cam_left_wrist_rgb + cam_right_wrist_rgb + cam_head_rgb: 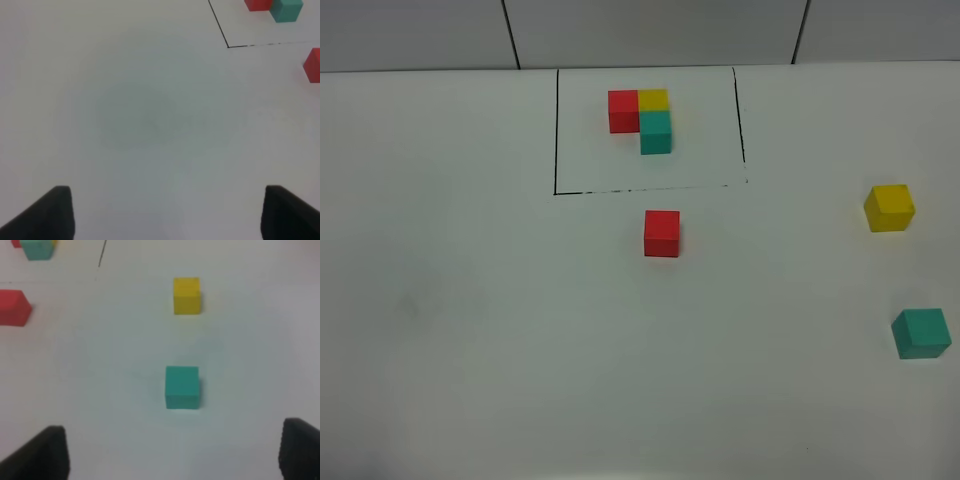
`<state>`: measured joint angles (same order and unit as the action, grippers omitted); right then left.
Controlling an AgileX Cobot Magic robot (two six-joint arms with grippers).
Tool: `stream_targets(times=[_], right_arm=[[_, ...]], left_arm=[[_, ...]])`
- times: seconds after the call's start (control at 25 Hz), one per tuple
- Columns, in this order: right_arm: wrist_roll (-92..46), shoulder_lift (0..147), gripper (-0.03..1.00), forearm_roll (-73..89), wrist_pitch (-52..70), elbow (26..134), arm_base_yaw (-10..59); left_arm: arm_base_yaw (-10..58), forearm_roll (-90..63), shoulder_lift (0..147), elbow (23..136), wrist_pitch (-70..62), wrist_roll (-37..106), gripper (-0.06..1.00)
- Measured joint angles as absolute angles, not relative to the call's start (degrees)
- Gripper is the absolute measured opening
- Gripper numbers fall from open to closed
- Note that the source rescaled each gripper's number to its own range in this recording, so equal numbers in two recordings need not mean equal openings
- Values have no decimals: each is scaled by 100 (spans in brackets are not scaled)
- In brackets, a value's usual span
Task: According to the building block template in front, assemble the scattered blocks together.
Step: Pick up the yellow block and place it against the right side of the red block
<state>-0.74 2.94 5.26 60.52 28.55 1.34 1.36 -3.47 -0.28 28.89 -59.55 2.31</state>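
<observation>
Hovering over the table point(140, 120), the left gripper point(167, 215) holds its jaws wide with nothing between them; the right gripper point(175, 452) is spread and empty too, the teal cube point(182, 386) lying ahead of it. Farther on sits the yellow cube point(186, 295), while the red cube point(661, 232) rests just outside the black frame point(556, 130) around the building block template point(645, 118).

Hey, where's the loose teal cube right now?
In the high view the teal cube lies alone at the far right, nearer the camera than the loose yellow cube and well right of the loose red cube.
</observation>
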Motion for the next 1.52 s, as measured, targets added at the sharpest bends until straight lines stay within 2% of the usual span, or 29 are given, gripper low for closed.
stream_targets(times=[0.28, 0.44, 1.04, 1.24, 1.52], right_arm=[[-70, 383, 72, 578, 6052, 2855, 134], [0, 1093, 72, 564, 6054, 3006, 134], [-106, 6410, 72, 0, 5038, 4872, 134], [-357, 7944, 72, 0, 4444, 5446, 134], [-521, 9883, 72, 98, 4348, 6655, 135]], left_arm=[[136, -347, -28, 2889, -5955, 231, 96], [136, -347, -28, 2889, -5955, 231, 96], [136, -347, -28, 2889, -5955, 231, 96], [136, -347, -28, 2889, -5955, 231, 96], [136, -347, -28, 2889, -5955, 231, 96]])
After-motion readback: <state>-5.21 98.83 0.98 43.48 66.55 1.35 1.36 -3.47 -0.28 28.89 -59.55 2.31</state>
